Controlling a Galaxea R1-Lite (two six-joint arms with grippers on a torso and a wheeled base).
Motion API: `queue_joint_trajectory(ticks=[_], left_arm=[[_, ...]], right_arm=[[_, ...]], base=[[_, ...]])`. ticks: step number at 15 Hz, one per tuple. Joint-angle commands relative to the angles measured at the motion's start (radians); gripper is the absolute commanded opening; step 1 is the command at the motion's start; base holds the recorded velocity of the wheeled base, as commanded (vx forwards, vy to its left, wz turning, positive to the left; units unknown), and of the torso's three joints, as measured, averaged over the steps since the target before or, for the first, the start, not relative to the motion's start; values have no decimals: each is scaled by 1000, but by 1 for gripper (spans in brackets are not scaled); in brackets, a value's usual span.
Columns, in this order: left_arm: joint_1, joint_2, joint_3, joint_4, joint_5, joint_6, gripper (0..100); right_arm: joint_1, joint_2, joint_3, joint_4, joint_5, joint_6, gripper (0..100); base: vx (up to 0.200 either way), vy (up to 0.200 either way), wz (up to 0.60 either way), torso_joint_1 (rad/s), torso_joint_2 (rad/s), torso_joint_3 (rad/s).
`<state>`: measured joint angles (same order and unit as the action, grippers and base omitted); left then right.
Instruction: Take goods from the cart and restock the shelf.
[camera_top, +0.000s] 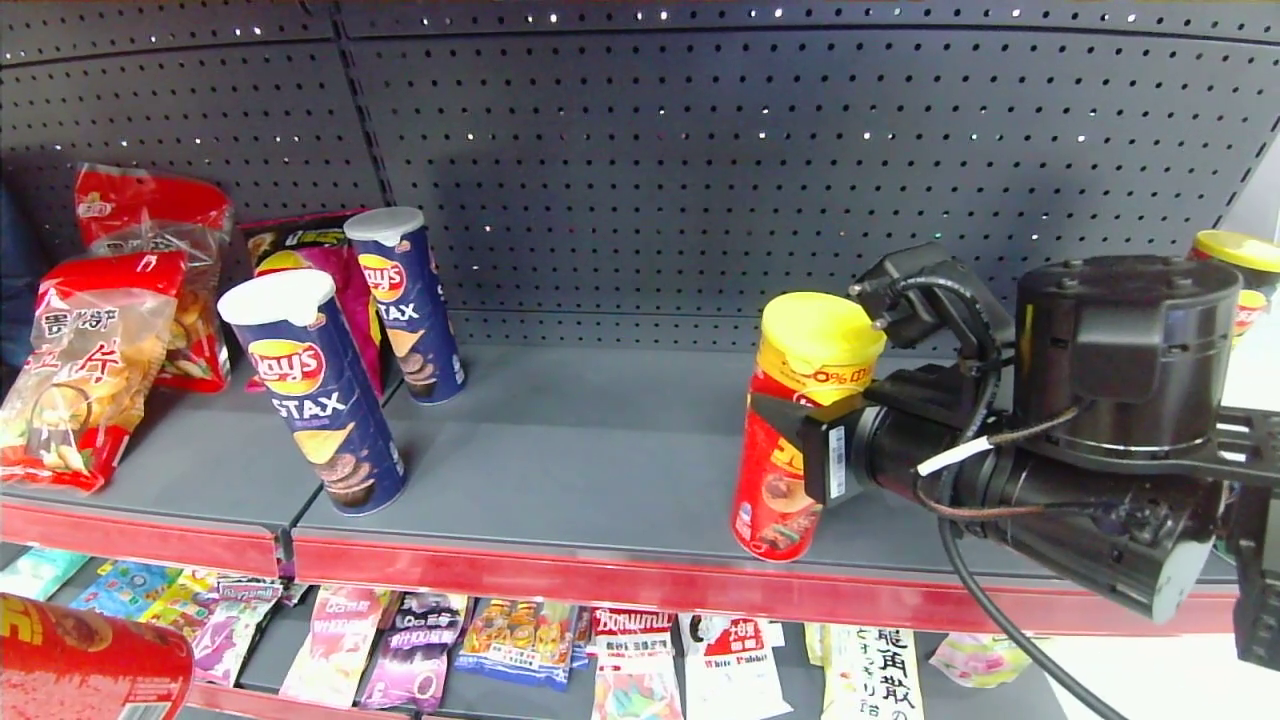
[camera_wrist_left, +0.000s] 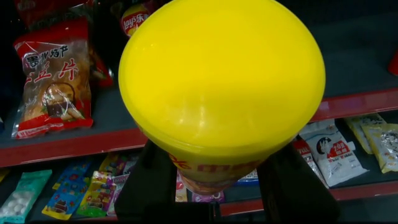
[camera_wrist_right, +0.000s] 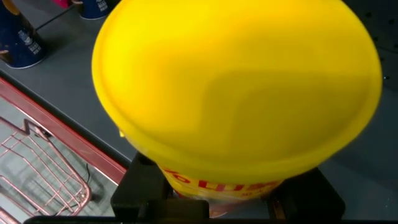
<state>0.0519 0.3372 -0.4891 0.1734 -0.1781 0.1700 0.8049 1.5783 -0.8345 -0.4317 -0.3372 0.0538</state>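
Right gripper is clamped across the middle of the red can, with me gripping it from its 3 o'clock side, so the can lies at 9 o'clock from my wrist. Its long axis is close to upright, the yellow lid leaning a little toward 1 o'clock. Its base is down at the front edge of the shelf, just behind the red rail; I cannot tell whether it is fully seated on the board. I judge the coming move turns on that lean: the can should be stood straight before my fingers part, and my way out is back toward 3 o'clock. The two blue cans stand well apart at 9 to 10 o'clock from it, with bare board between. Left gripper is closed on the second red can, which sits low at 7 o'clock in the head view, below the board and lying nearly sideways. So my right arm is the nearer one to the shelf.
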Motion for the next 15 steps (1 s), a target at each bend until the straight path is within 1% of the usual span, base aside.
queue_joint_trajectory(ticks=[1, 4, 9, 10, 15], left_arm=[[0, 0, 0, 0, 0, 0, 0], [0, 0, 0, 0, 0, -1, 0], [0, -3, 0, 0, 0, 0, 0], [0, -4, 0, 0, 0, 0, 0], [0, -4, 3, 0, 0, 0, 0]], right_arm=[[5, 2, 8, 4, -2, 0, 0], [27, -11, 11, 4, -17, 3, 0], [25, -14, 12, 4, -19, 6, 0], [27, -14, 20, 4, -19, 4, 100], [28, -21, 15, 2, -17, 8, 100]], base=[[0, 0, 0, 0, 0, 0], [0, 0, 0, 0, 0, 0], [0, 0, 0, 0, 0, 0], [0, 0, 0, 0, 0, 0], [0, 0, 0, 0, 0, 0]])
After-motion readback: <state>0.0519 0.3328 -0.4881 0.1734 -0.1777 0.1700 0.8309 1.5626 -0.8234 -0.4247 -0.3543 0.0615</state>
